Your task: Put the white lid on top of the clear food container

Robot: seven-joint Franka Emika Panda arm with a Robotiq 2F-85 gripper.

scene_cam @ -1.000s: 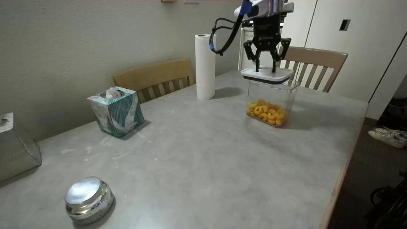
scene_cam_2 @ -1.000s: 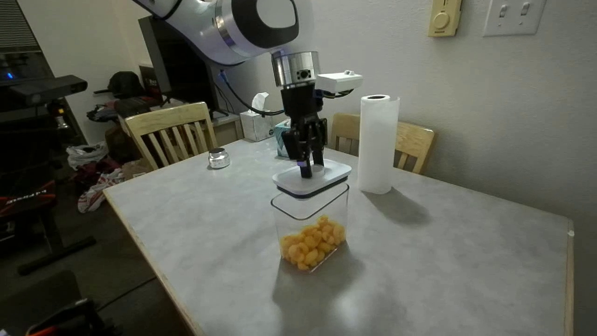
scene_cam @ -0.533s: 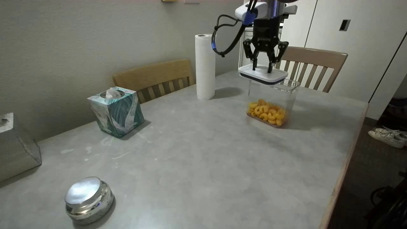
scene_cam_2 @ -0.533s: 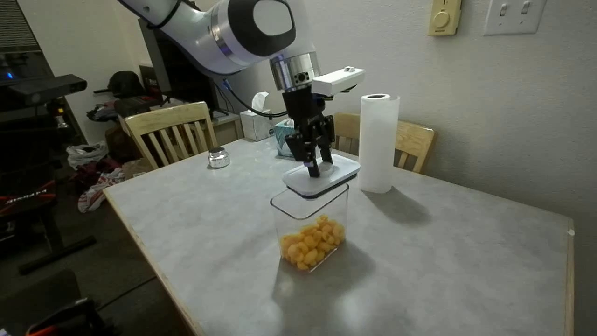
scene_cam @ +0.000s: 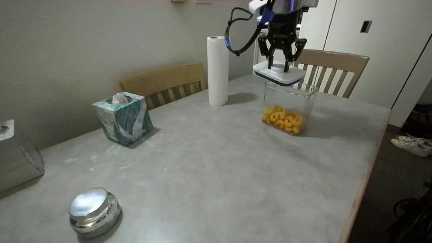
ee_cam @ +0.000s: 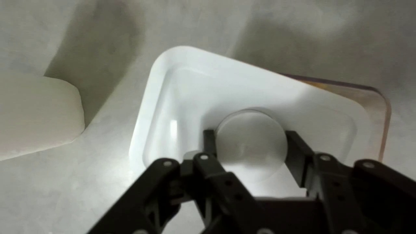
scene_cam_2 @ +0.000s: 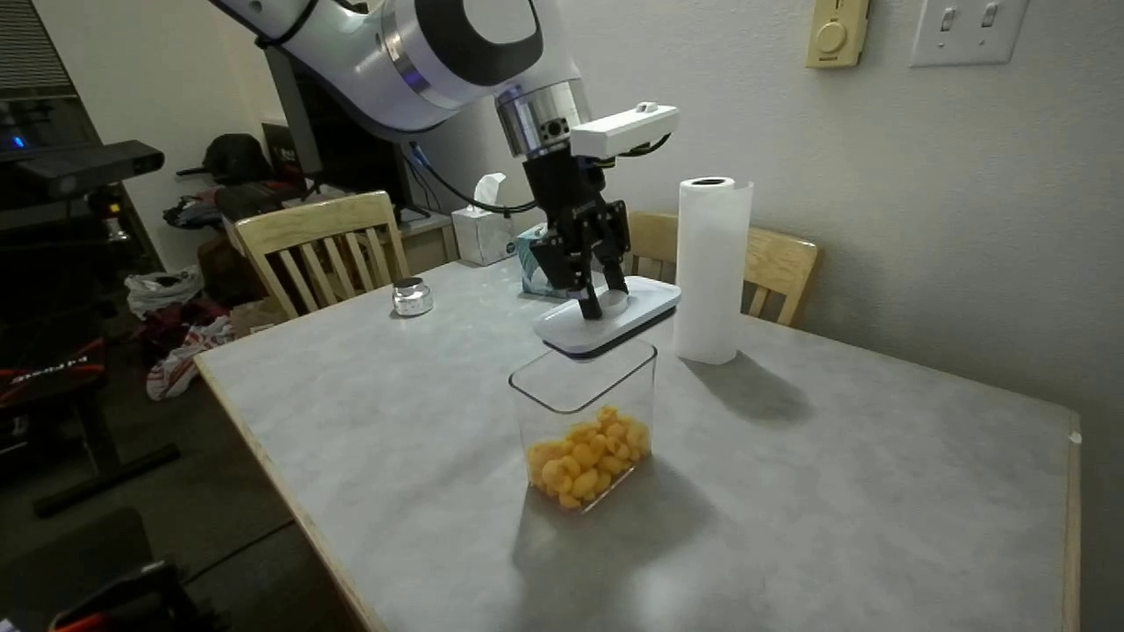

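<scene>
The white lid (scene_cam: pixel 261 70) hangs above the clear food container (scene_cam: pixel 287 98) in both exterior views. My gripper (scene_cam: pixel 278 67) is shut on the lid's raised round button, one finger on each side. In an exterior view, the lid (scene_cam_2: pixel 566 332) is tilted and a gap shows between it and the container's open rim (scene_cam_2: pixel 584 399). The container stands upright on the table with yellow-orange food in its lower part. In the wrist view, the lid (ee_cam: pixel 195 87) covers most of the container; a corner of the container (ee_cam: pixel 385 113) sticks out at the right, turned slightly relative to the lid.
A white paper-towel roll (scene_cam_2: pixel 702 281) stands close to the lid and container; it also shows in the wrist view (ee_cam: pixel 35 113). A teal tissue box (scene_cam: pixel 126 118), a grey box (scene_cam: pixel 18 158) and a shiny metal jar (scene_cam: pixel 94 212) stand farther along the table. Chairs surround it.
My gripper and the lid have risen a little and shifted slightly towards the paper-towel roll. The gap above the container has grown and the lid is more tilted. The container has not moved.
</scene>
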